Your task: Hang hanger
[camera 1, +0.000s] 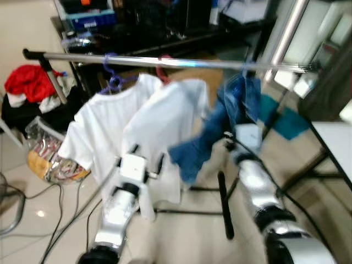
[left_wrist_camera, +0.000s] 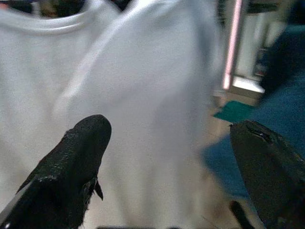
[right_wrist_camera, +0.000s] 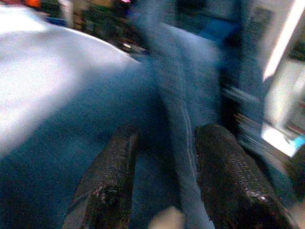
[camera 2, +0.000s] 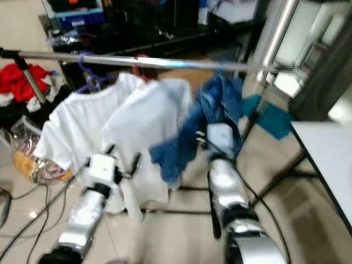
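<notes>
A metal rail carries two white T-shirts and a blue denim garment.

Two silver, glossy arms are seen below the clothes rail, each built of rounded segments joined by black rings. The left arm is ended by a white boxy wrist block with small black fittings at its sides. The right arm is ended by a pale grey block, along which a thin black cable is run. Long black fingers with a rough, pebbled texture and rounded tips are carried.
</notes>
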Robot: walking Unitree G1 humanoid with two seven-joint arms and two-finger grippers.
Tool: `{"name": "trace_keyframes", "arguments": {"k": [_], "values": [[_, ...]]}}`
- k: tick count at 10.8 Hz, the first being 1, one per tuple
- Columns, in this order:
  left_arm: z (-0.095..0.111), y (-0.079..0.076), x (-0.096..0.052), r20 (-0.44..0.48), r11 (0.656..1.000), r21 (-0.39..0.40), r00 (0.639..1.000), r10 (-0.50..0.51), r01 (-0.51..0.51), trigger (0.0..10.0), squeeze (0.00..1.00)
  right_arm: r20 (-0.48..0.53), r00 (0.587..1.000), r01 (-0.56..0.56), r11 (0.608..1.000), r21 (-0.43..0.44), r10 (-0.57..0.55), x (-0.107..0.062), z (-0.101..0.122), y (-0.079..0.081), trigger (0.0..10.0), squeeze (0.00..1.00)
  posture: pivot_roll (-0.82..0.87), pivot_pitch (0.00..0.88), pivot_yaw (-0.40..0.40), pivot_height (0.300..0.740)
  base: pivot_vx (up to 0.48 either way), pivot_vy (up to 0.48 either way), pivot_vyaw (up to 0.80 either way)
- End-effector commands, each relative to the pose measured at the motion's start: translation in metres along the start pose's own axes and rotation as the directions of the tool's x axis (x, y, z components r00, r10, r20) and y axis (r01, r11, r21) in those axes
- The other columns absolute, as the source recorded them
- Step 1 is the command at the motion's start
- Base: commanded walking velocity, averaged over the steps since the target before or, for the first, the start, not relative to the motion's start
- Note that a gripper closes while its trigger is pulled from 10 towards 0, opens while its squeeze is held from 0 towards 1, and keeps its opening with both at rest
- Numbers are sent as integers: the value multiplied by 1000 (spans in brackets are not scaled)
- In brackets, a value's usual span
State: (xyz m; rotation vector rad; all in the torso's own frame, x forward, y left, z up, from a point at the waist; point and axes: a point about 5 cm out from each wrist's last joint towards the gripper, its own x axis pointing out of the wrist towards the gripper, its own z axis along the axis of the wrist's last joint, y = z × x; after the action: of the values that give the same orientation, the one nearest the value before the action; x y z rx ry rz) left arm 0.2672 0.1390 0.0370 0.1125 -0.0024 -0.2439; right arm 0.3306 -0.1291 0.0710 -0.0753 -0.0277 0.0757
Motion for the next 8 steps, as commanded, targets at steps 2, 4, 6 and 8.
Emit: {"name": "trace_keyframes", "arguments": {"k": [2,4,6,8], "values": [[-3,2,-2,-20,1000,-4,1000,16,-17,10000,0,8,1000,-9,1000,1,9,0,2,4,10000,0,115,0,-12,740,409,0,0],[-4,2,-3,-23,1000,-3,1000,15,-15,10000,0,7,1000,-7,1000,2,7,-1,1,4,10000,0,115,0,-10,740,379,0,0],[-3,0,-4,-11,1000,-13,1000,3,-3,10000,0,2,1000,2,1000,5,-2,-2,0,4,10000,0,114,0,-7,740,0,0,0],[-3,-1,-4,-12,1000,-14,1000,-1,1,10000,0,2,1000,20,1000,1,-20,-1,0,0,10000,0,111,0,-5,740,0,0,0]]}}
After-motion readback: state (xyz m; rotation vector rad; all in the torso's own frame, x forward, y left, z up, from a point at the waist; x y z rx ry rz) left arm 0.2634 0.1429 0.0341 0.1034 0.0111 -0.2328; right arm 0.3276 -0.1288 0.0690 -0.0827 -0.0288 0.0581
